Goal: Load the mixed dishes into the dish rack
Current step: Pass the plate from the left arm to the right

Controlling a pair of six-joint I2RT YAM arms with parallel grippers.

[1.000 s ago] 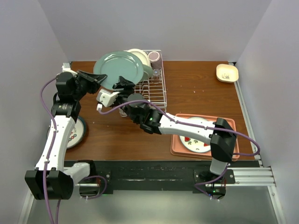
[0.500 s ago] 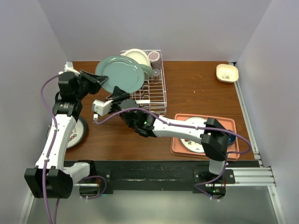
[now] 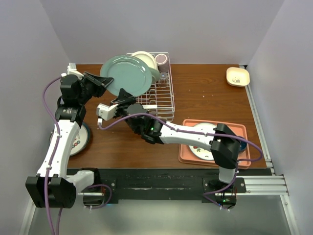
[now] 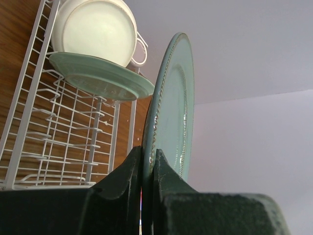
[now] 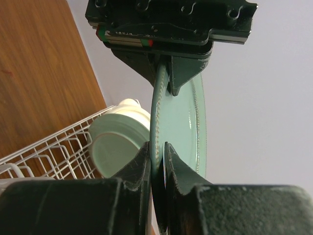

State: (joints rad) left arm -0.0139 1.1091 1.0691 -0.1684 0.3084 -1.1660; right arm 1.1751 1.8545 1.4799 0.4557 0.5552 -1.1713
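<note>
Over the left edge of the dish rack [image 3: 160, 100]: large pale green plate [image 3: 126, 74], tilted, off the table. Wrist views only: rim edge-on, left gripper [image 4: 147, 161] and right gripper [image 5: 156, 152] each clamped on it; smaller green plate [image 4: 98, 76], white bowl [image 4: 95, 29] already racked. Overhead: left arm upright, bent; right arm stretched diagonally leftward.

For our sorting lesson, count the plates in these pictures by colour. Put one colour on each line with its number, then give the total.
Pale green: 2, the large plate and the smaller plate in the dish rack
Dark-rimmed, patterned: 1, the dark-rimmed plate
Cream with red marks: 1, the cream plate on the salmon tray
Total: 4 plates
</note>
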